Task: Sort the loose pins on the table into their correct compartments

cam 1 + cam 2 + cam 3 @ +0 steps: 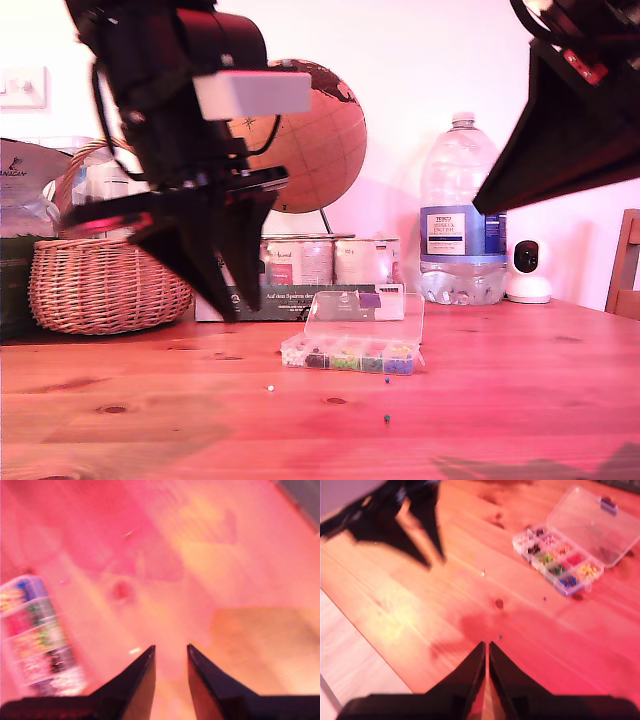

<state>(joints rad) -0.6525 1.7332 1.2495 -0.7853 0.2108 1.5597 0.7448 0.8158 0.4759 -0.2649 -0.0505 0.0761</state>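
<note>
On the wooden table [520, 400], a white pin [270, 387] and a dark green pin [386, 418] lie loose in front of the clear compartment box [350, 355], whose lid stands open. The second wrist view shows the white pin [483, 573], the green pin [500, 637], another tiny dark dot [544, 598] and the box [559, 560]. My first gripper [232, 305] hangs at the exterior view's left, above the table behind the white pin. Its fingers [145, 680] stand slightly apart and empty, and its view is blurred. My second gripper [482, 208] is raised at the exterior view's right, shut [486, 652] and empty.
Along the back stand a wicker basket [105, 290], a globe [315, 145], some tins, a low printed box, a large water bottle [462, 220] and a small white camera [527, 272]. A chair edge [625, 265] shows at the exterior view's right.
</note>
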